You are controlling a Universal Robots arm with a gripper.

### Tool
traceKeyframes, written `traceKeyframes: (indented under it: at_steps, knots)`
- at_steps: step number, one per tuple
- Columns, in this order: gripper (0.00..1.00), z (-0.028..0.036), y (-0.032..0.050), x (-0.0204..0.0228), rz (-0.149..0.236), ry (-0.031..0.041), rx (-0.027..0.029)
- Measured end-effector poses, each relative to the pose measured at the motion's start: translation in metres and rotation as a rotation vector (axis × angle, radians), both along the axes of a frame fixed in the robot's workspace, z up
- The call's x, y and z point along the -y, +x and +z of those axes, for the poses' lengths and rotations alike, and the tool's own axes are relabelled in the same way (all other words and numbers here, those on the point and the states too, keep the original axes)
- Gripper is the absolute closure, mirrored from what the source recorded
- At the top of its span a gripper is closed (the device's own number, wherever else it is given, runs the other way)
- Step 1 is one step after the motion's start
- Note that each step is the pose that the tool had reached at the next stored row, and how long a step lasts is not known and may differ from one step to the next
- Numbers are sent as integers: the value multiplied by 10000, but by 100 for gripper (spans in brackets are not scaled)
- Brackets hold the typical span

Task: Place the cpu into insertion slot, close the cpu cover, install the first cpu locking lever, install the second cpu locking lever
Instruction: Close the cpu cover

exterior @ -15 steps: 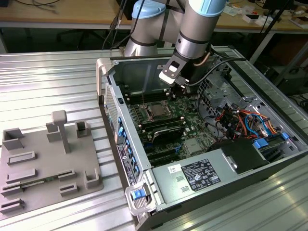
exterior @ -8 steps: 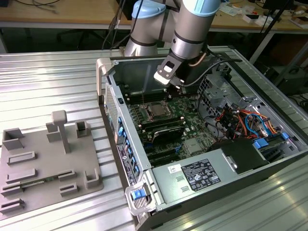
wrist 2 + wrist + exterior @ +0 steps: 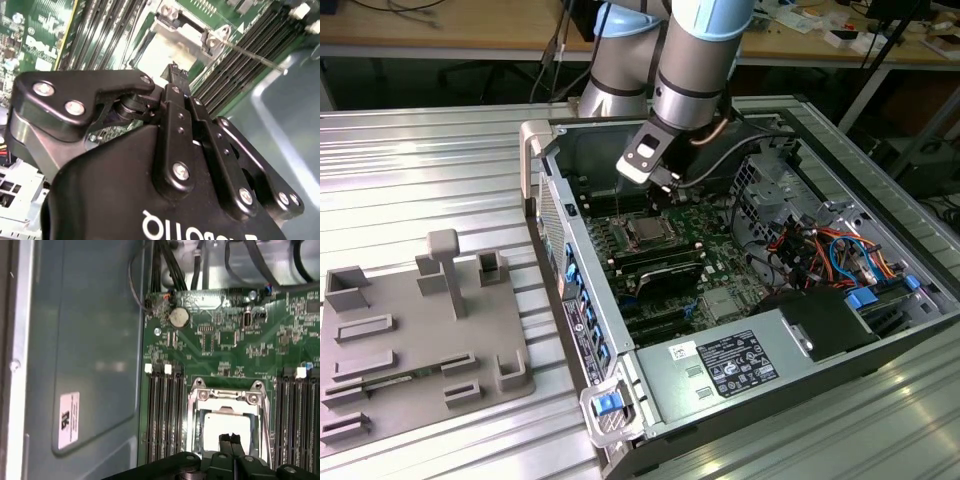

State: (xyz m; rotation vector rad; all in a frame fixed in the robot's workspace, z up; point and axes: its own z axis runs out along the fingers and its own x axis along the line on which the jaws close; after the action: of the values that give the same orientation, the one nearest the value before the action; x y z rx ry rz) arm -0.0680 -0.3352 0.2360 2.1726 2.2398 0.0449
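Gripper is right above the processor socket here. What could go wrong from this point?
1. The shut gripper hovers low over the chip; pressing down off-centre could scratch it or the metal frame around it.
2. A thin lever juts out free beside that frame in the second wrist view; a sideways move could snag or bend it.
3. Memory slots flank the frame closely, so a slip might strike them.
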Motion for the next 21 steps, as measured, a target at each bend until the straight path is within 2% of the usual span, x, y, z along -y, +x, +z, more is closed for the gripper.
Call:
traceKeyframes:
  at_steps: [6,7,10,15,17,21]
  knots:
    - [89,-74,-153,-2,33,2,-9]
    - [89,-81,-162,-2,35,1,-15]
    - [89,-107,-181,-2,49,0,-86]
    - [89,-222,-191,-3,68,1,-106]
    - [89,-290,-195,-2,83,1,-124]
    - [89,-304,-197,-2,109,-2,-134]
